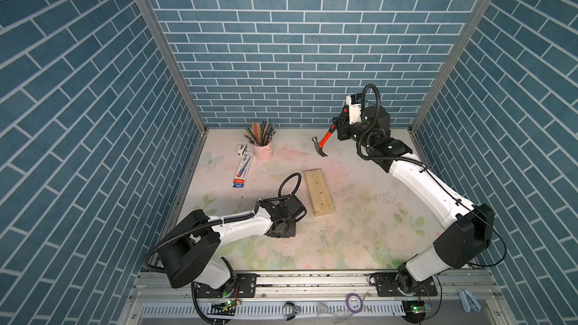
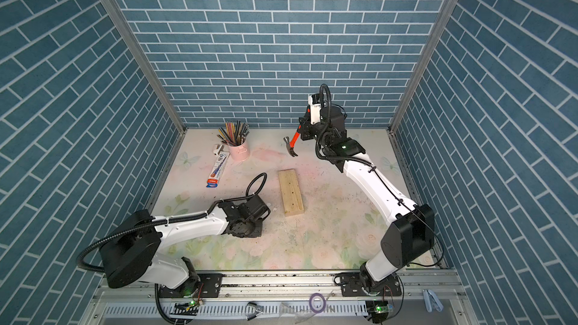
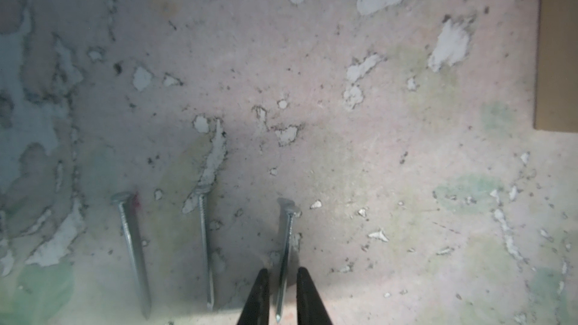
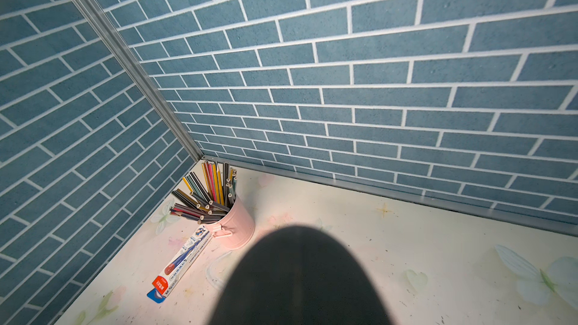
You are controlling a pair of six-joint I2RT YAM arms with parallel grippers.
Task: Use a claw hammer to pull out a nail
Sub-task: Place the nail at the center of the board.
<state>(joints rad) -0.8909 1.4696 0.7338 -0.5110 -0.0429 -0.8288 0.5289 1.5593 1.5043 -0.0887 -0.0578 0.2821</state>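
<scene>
The left arm is folded low. Its forearm reaches out across the table (image 1: 359, 214) and the wrist is bent straight down, so the left gripper (image 3: 283, 272) points right at the surface. Its fingers (image 3: 256, 295) are a little spread, and a nail (image 3: 287, 232) lies flat in the gap with clearance on both sides, so it's not pinched. Two more nails (image 3: 205, 245) lie parallel just beside the fingers on one side. On the opposite side there's bare table, then the edge of the wood block (image 3: 556, 48), which is clear of the fingers.

The right arm is stretched up and far back, with the wrist tipped down. The right gripper (image 1: 339, 129) is clamped tight on the black grip of the claw hammer (image 1: 327, 136). The orange shaft slants down from those fingers toward the middle, head lowest, over open table. The back wall (image 1: 297, 57) is close behind the fingers, and the pink cup (image 1: 263, 151) of pencils is well off to their left.
</scene>
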